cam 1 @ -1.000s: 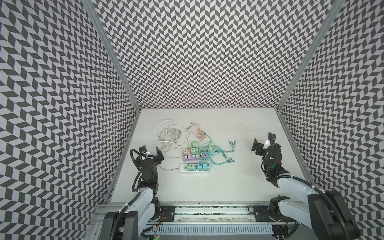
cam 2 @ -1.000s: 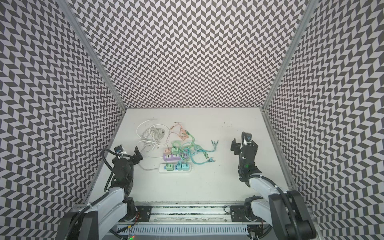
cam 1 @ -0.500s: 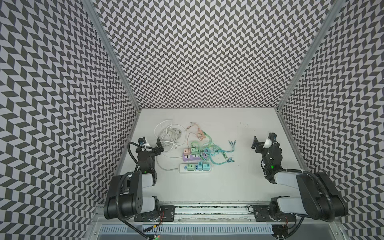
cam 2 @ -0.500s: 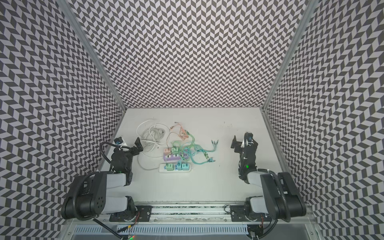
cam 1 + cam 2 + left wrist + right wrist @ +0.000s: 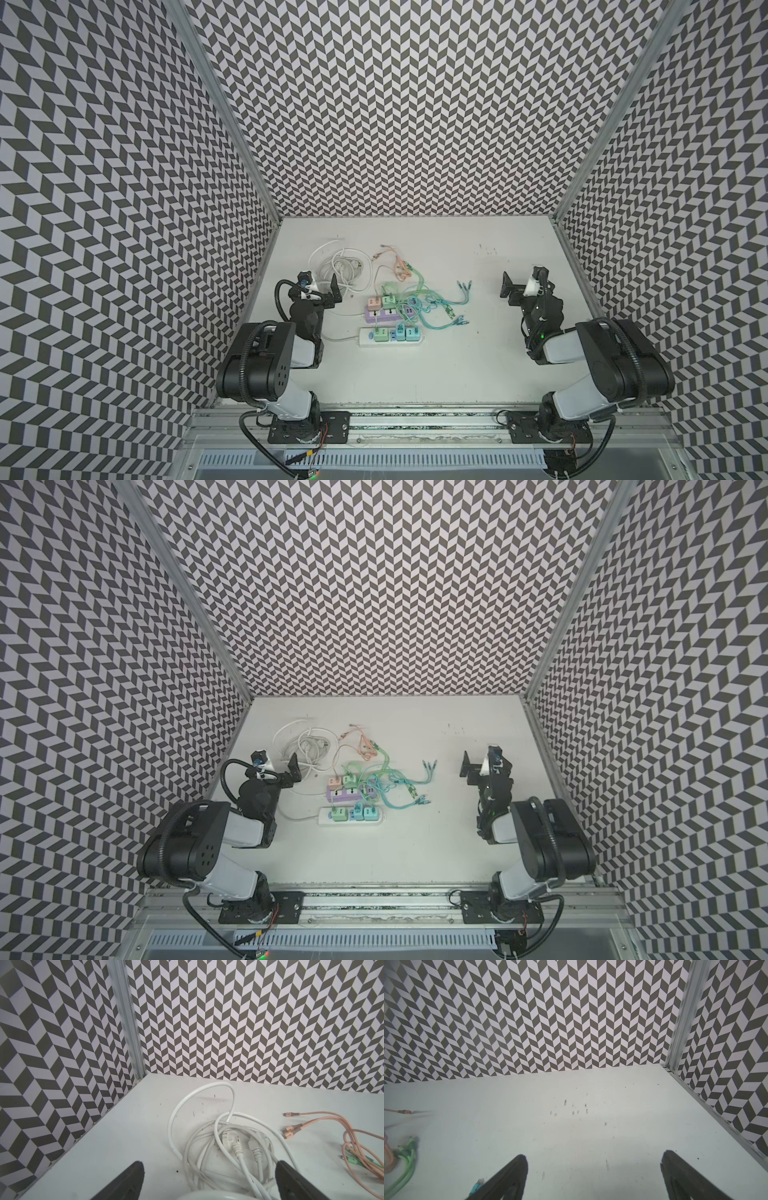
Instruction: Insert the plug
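A white power strip [image 5: 390, 336] lies on the table left of centre, with several pastel adapters in it. A purple strip [image 5: 384, 318] sits just behind it. Further back lies a coil of white cable [image 5: 340, 266]. The left wrist view shows two white plugs in it, one plug [image 5: 232, 1142] beside another [image 5: 254, 1147]. My left gripper [image 5: 318, 286] hangs open just in front of that coil, holding nothing. My right gripper [image 5: 523, 282] is open over bare table at the right, far from both strips.
Tangled green and teal cables [image 5: 432, 307] spread to the right of the strips, and pink cables [image 5: 395, 266] lie behind them. Patterned walls close in the left, back and right. A metal rail [image 5: 415, 419] runs along the front edge.
Both arms have folded up, and their elbows now rise large toward the camera. The left gripper has shifted a little back and right toward the white coil. Both grippers are still open.
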{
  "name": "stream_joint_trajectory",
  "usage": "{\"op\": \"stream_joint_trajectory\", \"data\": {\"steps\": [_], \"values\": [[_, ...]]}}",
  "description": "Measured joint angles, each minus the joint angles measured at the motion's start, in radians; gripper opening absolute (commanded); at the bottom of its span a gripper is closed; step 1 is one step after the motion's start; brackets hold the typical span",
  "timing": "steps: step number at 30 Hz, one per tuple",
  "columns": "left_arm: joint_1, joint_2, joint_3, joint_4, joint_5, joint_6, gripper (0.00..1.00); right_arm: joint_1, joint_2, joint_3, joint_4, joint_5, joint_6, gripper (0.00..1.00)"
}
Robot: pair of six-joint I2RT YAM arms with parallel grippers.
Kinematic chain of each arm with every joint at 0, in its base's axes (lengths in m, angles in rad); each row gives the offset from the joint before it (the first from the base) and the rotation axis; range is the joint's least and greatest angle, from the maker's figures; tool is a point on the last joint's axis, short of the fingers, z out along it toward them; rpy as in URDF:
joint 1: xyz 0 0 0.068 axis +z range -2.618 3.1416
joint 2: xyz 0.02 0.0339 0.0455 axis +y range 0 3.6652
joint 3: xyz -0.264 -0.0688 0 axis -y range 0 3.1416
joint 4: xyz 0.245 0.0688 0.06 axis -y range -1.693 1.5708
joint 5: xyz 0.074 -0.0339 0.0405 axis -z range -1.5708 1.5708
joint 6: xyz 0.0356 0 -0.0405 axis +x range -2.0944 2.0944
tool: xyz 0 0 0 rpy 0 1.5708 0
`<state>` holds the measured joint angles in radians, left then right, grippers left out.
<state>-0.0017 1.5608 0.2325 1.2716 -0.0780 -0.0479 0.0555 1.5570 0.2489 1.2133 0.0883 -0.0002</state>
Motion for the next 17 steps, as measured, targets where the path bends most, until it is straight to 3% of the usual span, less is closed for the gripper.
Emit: {"op": "stream_joint_trajectory", "data": {"steps": [17], "values": [[-0.005, 0.001, 0.007, -0.011, -0.024, 0.006, 1.00, 0.000, 0.001, 0.003, 0.016, -0.008, 0.000, 0.99]]}}
